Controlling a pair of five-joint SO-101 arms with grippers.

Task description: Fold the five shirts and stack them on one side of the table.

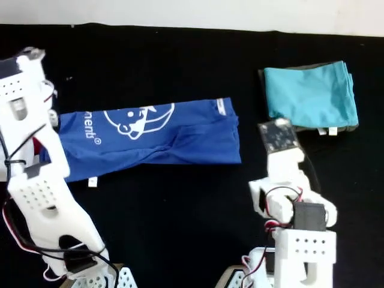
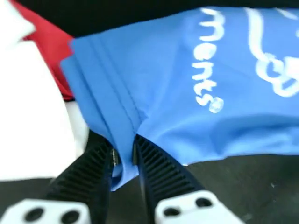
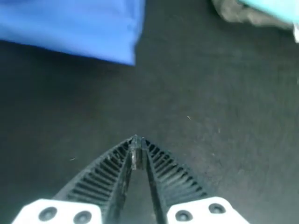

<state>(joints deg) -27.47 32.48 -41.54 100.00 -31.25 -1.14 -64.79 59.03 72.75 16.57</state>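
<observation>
A blue shirt with white print lies folded into a long strip across the middle of the black table. My left gripper is shut on the hem of the blue shirt at its left end. The left arm stands at the table's left side. My right gripper is shut with nothing in it, over bare black cloth just below the blue shirt's right end. A folded teal shirt rests on a dark grey one at the back right.
A red garment and a white one lie beside the blue shirt's left end. The right arm's base stands at the front right. Bare black table lies between the arms.
</observation>
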